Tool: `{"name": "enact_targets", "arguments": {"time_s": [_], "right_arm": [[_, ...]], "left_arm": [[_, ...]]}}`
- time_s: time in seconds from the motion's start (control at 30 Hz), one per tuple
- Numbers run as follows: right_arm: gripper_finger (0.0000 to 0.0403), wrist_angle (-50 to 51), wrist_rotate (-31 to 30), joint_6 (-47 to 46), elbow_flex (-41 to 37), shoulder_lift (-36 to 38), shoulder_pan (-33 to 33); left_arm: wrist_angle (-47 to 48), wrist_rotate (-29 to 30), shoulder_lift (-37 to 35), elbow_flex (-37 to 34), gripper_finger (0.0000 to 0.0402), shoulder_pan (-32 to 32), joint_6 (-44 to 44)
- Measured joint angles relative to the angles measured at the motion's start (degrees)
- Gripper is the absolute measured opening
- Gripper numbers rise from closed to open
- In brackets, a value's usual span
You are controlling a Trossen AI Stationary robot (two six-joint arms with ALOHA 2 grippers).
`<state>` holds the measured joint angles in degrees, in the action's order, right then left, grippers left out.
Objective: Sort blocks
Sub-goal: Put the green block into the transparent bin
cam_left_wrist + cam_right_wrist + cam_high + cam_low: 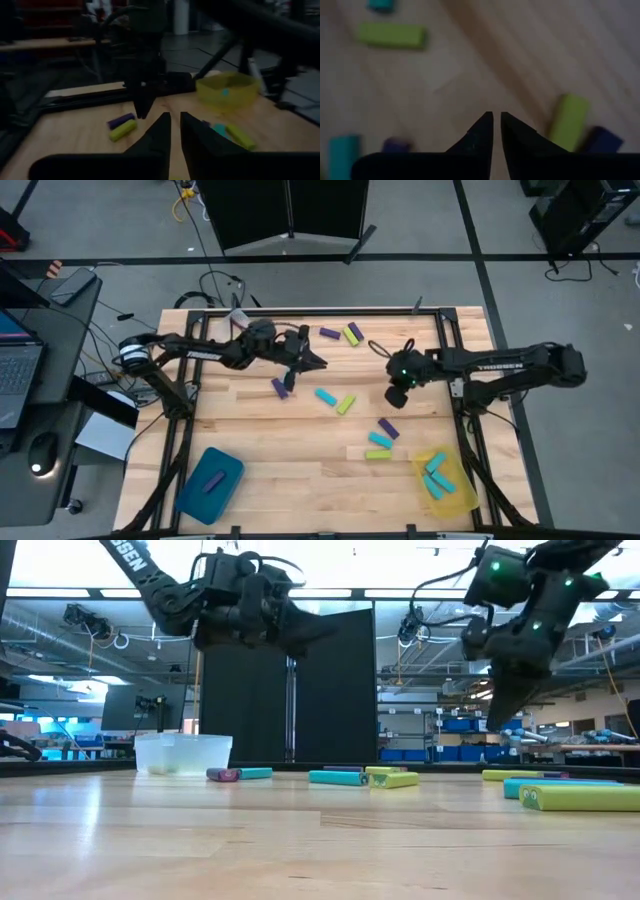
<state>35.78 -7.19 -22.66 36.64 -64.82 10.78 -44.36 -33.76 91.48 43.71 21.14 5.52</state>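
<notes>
Nearest low camera: yellow-green oblong block. I judge the empty, nearly closed right gripper nearer it; left gripper, likewise pinched, empty, hangs farther.

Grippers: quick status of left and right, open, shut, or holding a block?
Left gripper: fingers nearly together, nothing between them, raised above the table.
Right gripper: fingers nearly together, empty, above the loose blocks.

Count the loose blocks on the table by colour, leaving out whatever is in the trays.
Purple blocks: 4
Yellow-green blocks: 3
Cyan blocks: 3
Total: 10, as far as the high view shows.
</notes>
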Motion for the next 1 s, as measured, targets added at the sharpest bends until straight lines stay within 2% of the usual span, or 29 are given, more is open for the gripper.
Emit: {"name": "enact_targets", "arguments": {"time_s": [0.1, 0.27, 0.47, 0.77, 1.0], "right_arm": [[0.0054, -2.1, -0.8, 1.7, 0.0, 0.0, 2.8], [0.0074, -4.9, -0.8, 3.7, 0.0, 0.0, 6.1], [0.0113, -2.7, -0.4, 1.2, 0.0, -1.4, 8.5], [0.0177, -1.7, -1.7, 1.4, 0.0, -10.1, 11.5], [0.0205, -2.0, -3.2, 1.9, 0.0, -13.9, 14.3]], "left_arm": [[-6.1, 4.1, 0.0, -3.8, 0.0033, -0.7, -0.3], [-11.6, 4.6, 0.0, -7.8, 0.0013, -1.1, -3.7], [-11.8, 3.8, 0.0, -9.0, 0.0009, -2.2, -5.8], [-11.5, 3.5, 0.0, -9.2, 0.0011, -3.6, -6.0], [-10.9, 3.5, 0.0, -9.2, 0.0012, -3.6, -7.9]]}}
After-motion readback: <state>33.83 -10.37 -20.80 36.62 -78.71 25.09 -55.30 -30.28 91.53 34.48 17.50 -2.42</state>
